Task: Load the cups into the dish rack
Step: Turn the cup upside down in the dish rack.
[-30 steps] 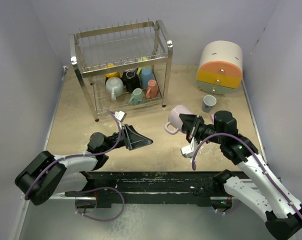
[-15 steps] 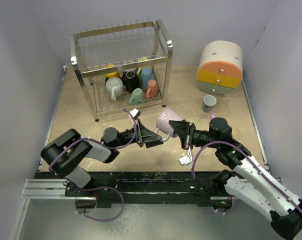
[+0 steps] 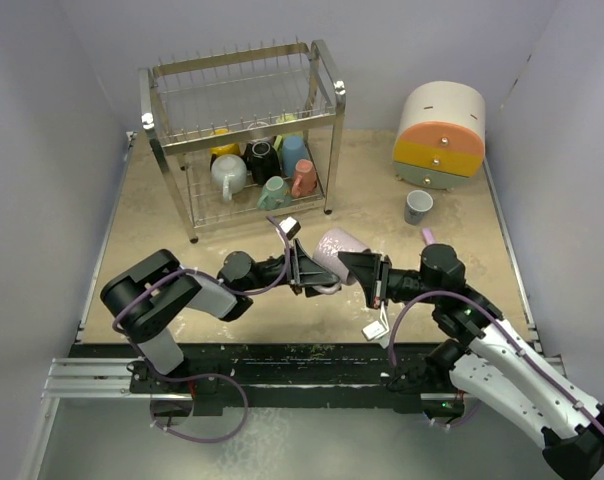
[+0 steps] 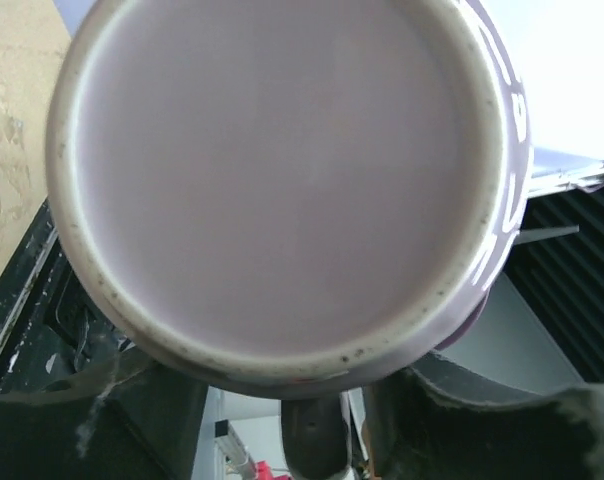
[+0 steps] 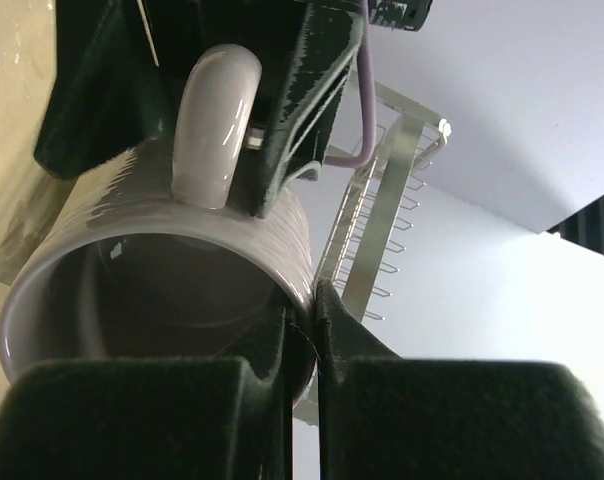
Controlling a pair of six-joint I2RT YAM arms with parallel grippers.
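Note:
A lilac cup [image 3: 334, 248] hangs on its side above the table's front middle. My right gripper [image 3: 358, 270] is shut on its rim, one finger inside and one outside, as the right wrist view [image 5: 302, 320] shows. My left gripper [image 3: 315, 272] reaches in from the left, its fingers [image 5: 294, 90] straddling the cup's handle [image 5: 210, 120] with small gaps on both sides. The cup's base [image 4: 282, 180] fills the left wrist view. The dish rack [image 3: 240, 128] stands at the back left with several cups on its lower tier, among them white [image 3: 228, 173], black [image 3: 262, 160] and teal [image 3: 274, 192].
A round white-orange-yellow drawer unit [image 3: 440, 135] stands at the back right. A grey cup [image 3: 417, 205] sits upright in front of it, and a small pink thing [image 3: 428, 236] shows just behind my right arm. Walls close in on both sides.
My right gripper carried the lilac cup leftward. My left gripper moved right to meet it and its jaws narrowed around the handle.

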